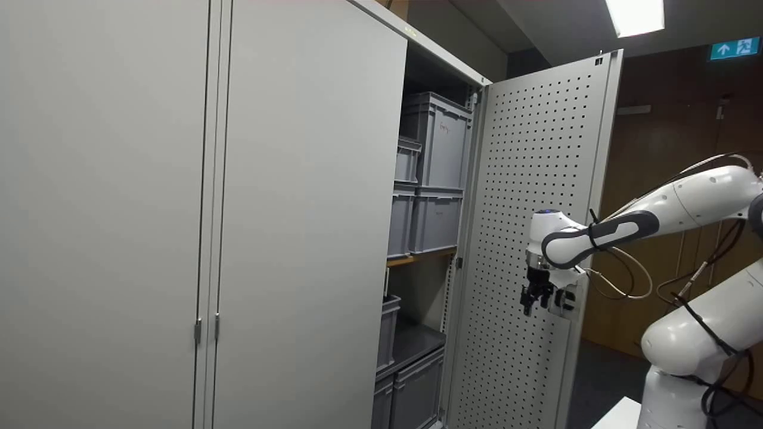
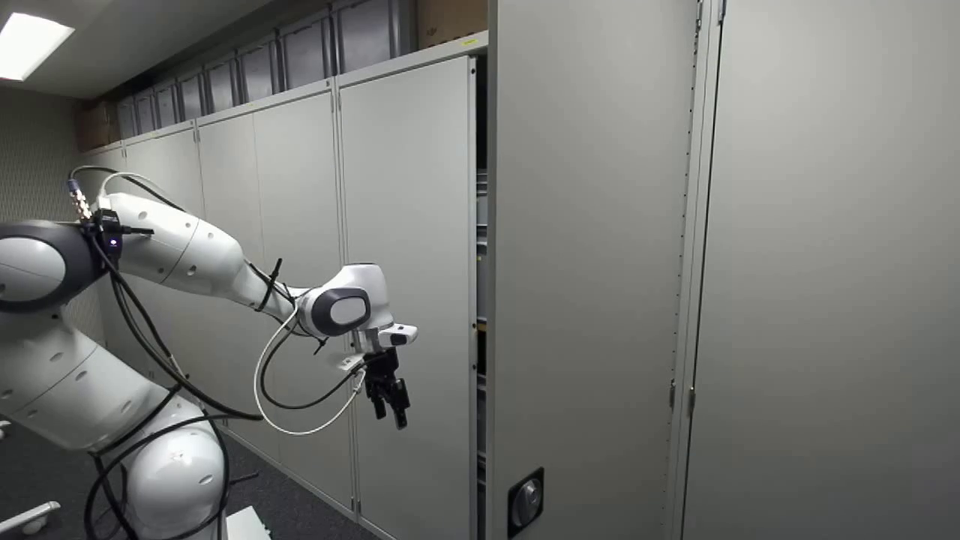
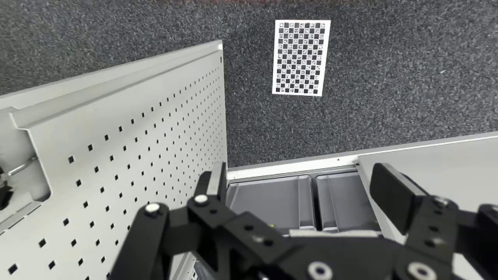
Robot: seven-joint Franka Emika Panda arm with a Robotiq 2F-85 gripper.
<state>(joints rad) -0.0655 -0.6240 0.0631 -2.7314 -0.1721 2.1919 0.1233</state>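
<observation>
My gripper (image 1: 536, 304) hangs pointing down in front of the open cabinet; it also shows in an exterior view (image 2: 391, 417). In the wrist view its fingers (image 3: 299, 186) are spread wide with nothing between them. The nearest thing is the open perforated cabinet door (image 1: 524, 179), left of the fingers in the wrist view (image 3: 155, 136). I see no contact with it. The closed grey door (image 1: 310, 208) lies on the other side of the opening. Grey bins fill the cabinet: a tall bin (image 1: 444, 149), a bin under it (image 1: 438, 223) and a low bin (image 1: 420, 387).
A round lock handle (image 2: 526, 501) is on the open door's outer face. A checkered board (image 3: 301, 58) lies on the dark carpet (image 3: 408, 77). Loose cables (image 2: 300, 409) hang from the arm. A white table edge (image 1: 620, 414) shows by the robot base.
</observation>
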